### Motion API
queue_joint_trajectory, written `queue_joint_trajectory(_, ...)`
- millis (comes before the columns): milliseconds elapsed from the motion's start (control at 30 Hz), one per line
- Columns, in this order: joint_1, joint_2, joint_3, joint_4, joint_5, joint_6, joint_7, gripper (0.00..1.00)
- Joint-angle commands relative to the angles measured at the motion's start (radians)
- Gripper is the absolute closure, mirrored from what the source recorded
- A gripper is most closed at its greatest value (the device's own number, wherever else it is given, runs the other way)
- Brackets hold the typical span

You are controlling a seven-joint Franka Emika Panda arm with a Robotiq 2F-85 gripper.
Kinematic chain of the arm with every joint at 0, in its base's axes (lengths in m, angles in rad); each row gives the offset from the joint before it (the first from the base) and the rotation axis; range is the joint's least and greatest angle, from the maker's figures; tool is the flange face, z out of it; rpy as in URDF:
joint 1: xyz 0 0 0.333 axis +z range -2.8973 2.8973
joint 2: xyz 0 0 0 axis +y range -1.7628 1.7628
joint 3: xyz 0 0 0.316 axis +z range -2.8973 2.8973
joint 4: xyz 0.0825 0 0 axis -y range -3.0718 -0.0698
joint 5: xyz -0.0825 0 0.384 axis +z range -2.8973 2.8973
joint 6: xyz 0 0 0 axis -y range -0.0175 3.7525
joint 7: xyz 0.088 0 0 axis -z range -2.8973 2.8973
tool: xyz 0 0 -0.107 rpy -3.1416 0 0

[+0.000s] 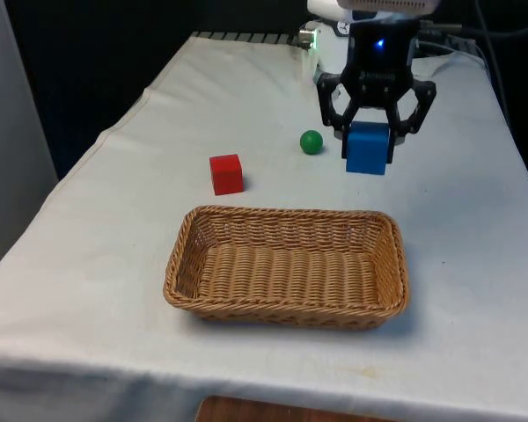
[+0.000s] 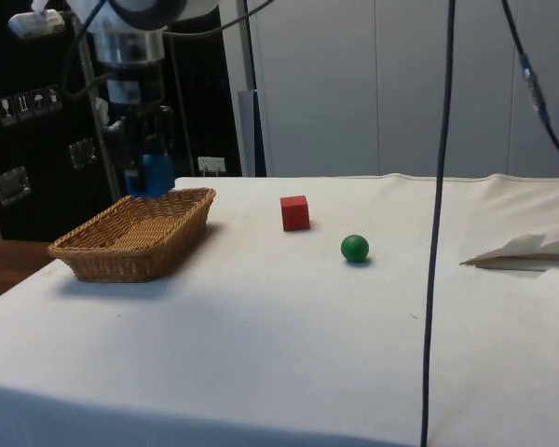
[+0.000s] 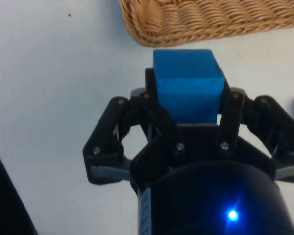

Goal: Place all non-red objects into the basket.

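My gripper (image 1: 370,139) is shut on a blue cube (image 1: 367,149) and holds it above the cloth, beyond the basket's far right corner in the front view. In the wrist view the blue cube (image 3: 187,84) sits between the fingers, with the basket's rim (image 3: 196,29) just ahead. The wicker basket (image 1: 286,303) lies at the table's near middle with nothing in it. A green ball (image 1: 311,141) rests on the cloth just left of the held cube. A red cube (image 1: 226,173) stands further left, near the basket's far edge. From the side, the blue cube (image 2: 156,174) hangs in front of the basket's far rim.
The red cube (image 2: 295,212) and green ball (image 2: 355,248) lie apart on the white cloth. A black cable (image 2: 438,223) hangs down across the side view. A fold of cloth (image 2: 522,250) rises at that view's right edge.
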State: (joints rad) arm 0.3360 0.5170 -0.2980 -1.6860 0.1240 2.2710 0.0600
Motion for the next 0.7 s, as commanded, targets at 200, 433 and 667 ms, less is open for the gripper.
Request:
queue_joint_trajectory(200,-0.022,0.076,0.006,0.099,0.030,-0.030,-0.018,0.98)
queue_joint_trajectory(433,-0.039,0.146,-0.002,0.170,0.069,-0.027,-0.048,0.98)
queue_joint_trajectory(667,-0.055,0.217,-0.016,0.238,0.120,-0.023,-0.084,0.98)
